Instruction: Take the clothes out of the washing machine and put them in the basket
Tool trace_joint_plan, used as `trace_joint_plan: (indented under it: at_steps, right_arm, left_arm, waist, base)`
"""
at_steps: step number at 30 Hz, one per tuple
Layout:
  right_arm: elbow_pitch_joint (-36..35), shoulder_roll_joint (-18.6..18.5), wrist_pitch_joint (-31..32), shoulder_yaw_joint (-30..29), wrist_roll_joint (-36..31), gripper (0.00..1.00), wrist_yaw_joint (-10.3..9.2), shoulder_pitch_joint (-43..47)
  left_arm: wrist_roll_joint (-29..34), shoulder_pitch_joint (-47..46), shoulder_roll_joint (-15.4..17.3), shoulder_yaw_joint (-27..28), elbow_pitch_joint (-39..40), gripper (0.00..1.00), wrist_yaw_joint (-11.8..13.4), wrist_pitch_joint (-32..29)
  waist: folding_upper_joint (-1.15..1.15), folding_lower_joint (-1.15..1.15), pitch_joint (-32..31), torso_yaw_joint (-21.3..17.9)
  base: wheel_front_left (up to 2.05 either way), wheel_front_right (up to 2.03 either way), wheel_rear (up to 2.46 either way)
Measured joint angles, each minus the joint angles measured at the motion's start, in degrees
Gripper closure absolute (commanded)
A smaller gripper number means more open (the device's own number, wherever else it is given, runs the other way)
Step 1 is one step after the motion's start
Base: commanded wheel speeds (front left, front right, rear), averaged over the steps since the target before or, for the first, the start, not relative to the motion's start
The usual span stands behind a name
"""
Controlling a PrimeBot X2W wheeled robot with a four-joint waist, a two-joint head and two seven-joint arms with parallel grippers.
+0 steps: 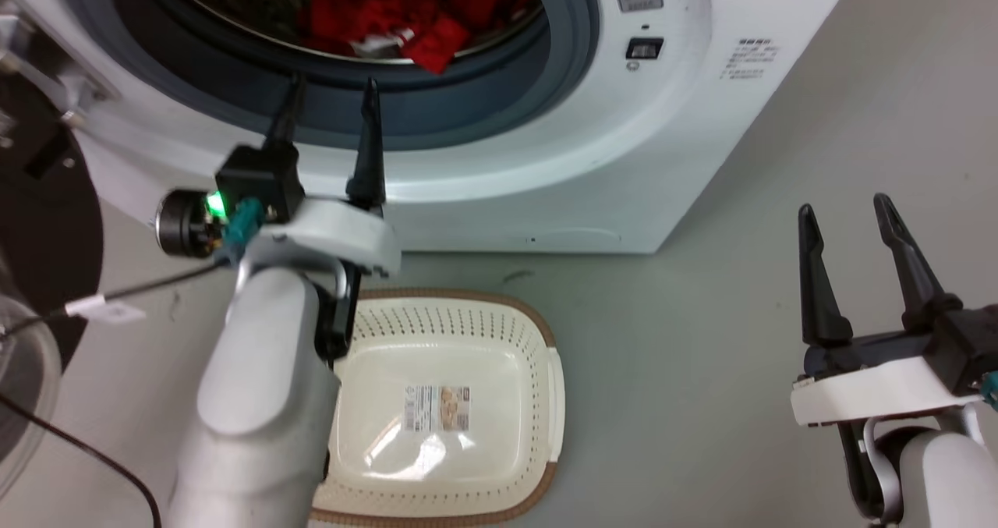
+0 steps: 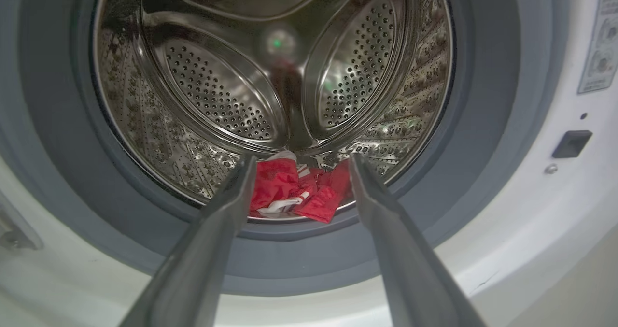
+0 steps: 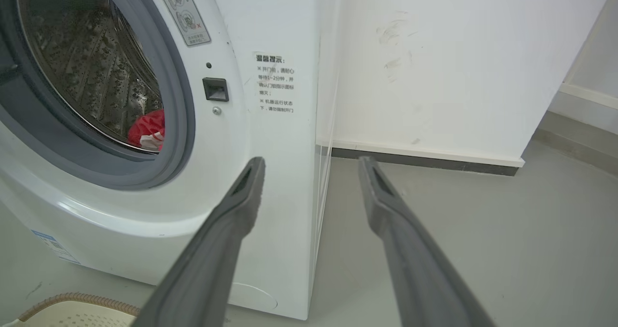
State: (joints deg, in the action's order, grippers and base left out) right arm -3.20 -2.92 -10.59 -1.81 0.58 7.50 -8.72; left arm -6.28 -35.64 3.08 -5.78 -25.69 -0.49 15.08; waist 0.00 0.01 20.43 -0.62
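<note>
**A:** Floor's [image 3: 483, 230] just plain grey, right?

**B:** Yep. White wall [image 3: 434, 76] at 12 o'clock in the right wrist view, scuff marks [image 3: 393, 32] at 1, dark baseboard [image 3: 425, 162] running underneath.

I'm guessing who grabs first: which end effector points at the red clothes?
The left end effector faces the bright red fabric clothes in the shiny steel drum; the right end effector aims past the white washer.

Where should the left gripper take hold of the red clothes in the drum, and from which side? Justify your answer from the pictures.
Probably the bunched fold at the front of the clothes, lying at the lower lip of the drum. It sits nearest the opening. Come straight in from the front; the open left gripper frames it.
</note>
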Motion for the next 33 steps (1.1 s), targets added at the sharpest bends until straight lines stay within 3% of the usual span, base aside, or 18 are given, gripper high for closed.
trace_joint_plan:
  at_steps: [10, 17, 33]
  right_arm:
    - [0.1, 0.0, -1.1, 2.0, 1.2, 0.0, 0.0, -3.9]
    - [1.3, 0.0, -2.6, 3.2, 2.8, 0.0, 0.01, -6.4]
    - [5.2, 0.0, -4.3, 7.7, 6.5, 0.0, 0.01, -9.2]
  left_arm:
    - [0.0, -16.7, 2.9, 1.4, -13.5, 0.0, -1.5, -0.1]
    - [0.5, -28.2, 6.8, 1.4, -23.5, 0.0, -2.0, -3.0]
    - [1.0, -45.1, 15.5, 0.1, -38.5, 0.0, -4.0, -21.1]
  waist:
    - [0.0, 0.01, 8.1, -2.0]
    - [0.0, 0.01, 12.8, -5.0]
    - [0.0, 0.01, 18.4, -12.7]
  base:
    - [0.0, 0.0, 0.0]
    - [0.0, 0.0, 0.0]
    - [0.0, 0.0, 0.0]
